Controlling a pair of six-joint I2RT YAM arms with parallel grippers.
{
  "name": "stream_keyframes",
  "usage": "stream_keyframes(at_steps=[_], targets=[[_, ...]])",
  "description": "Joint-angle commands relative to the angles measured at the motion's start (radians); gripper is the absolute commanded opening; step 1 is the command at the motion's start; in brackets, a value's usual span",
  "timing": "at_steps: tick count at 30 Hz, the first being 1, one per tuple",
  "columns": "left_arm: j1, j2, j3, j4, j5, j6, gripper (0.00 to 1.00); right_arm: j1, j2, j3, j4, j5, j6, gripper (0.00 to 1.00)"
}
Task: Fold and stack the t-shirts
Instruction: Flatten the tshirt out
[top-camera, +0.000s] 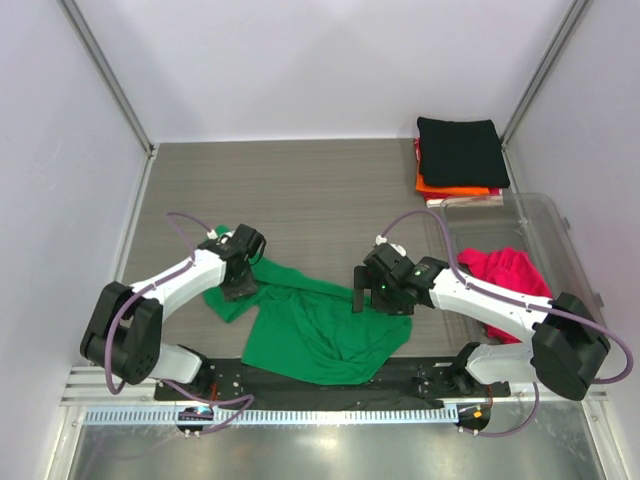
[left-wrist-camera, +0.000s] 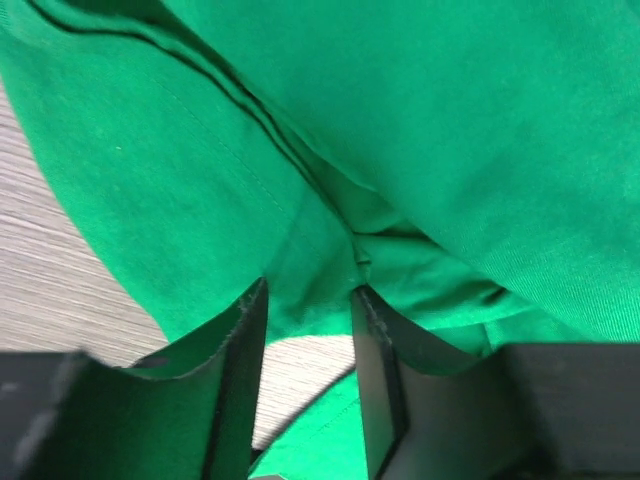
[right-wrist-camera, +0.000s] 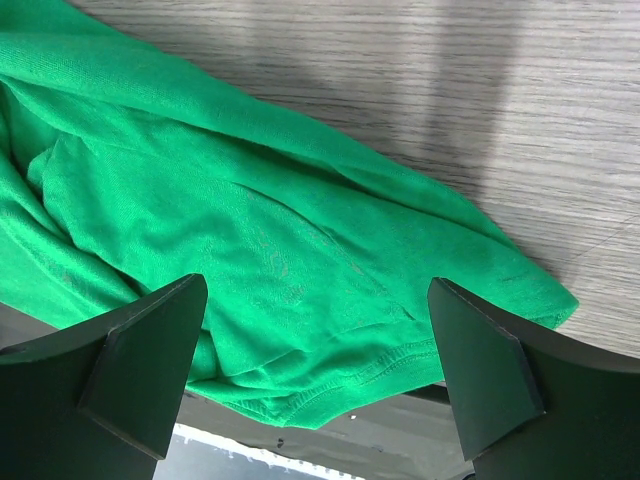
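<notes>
Reaching in low from both sides to the green shirt (top-camera: 320, 330), crumpled at the front of the worktop (top-camera: 300, 190). Closing on a fold with the left fingers (left-wrist-camera: 238, 400), plain only up close. Holding the right fingers (right-wrist-camera: 150, 360) spread wide over the hem.

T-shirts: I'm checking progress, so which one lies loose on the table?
The green t-shirt, rumpled and unfolded; the black t-shirt and orange t-shirt sit folded in a stack, the pink t-shirt bunched in the bin.

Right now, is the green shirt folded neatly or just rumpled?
Rumpled, not folded. The green shirt lies in an uneven heap with loose creases, unlike the squared stack far right.
</notes>
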Motion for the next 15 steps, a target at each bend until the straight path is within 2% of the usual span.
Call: stream_keyframes(at_steps=[1,3,6,7,10,15], targets=[[-0.005,-0.031,0.013,-0.001,-0.067,-0.001,0.37,0.005,-0.026,0.004,0.02,0.022,0.005,0.99],[-0.004,-0.034,0.02,-0.007,-0.078,0.001,0.34,0.005,-0.026,0.004,0.02,0.02,0.004,0.99],[-0.004,-0.031,0.031,-0.015,-0.093,0.009,0.22,0.005,-0.028,0.002,0.019,0.019,0.005,0.99],[-0.004,-0.028,0.034,-0.018,-0.096,0.009,0.12,0.005,-0.03,0.002,0.02,0.016,0.005,0.99],[-0.004,-0.036,0.056,-0.048,-0.11,0.006,0.0,0.008,-0.033,0.01,0.019,0.008,0.005,0.99],[-0.001,-0.12,0.137,-0.145,-0.157,0.007,0.0,0.109,-0.016,0.076,0.02,0.033,0.024,0.98]])
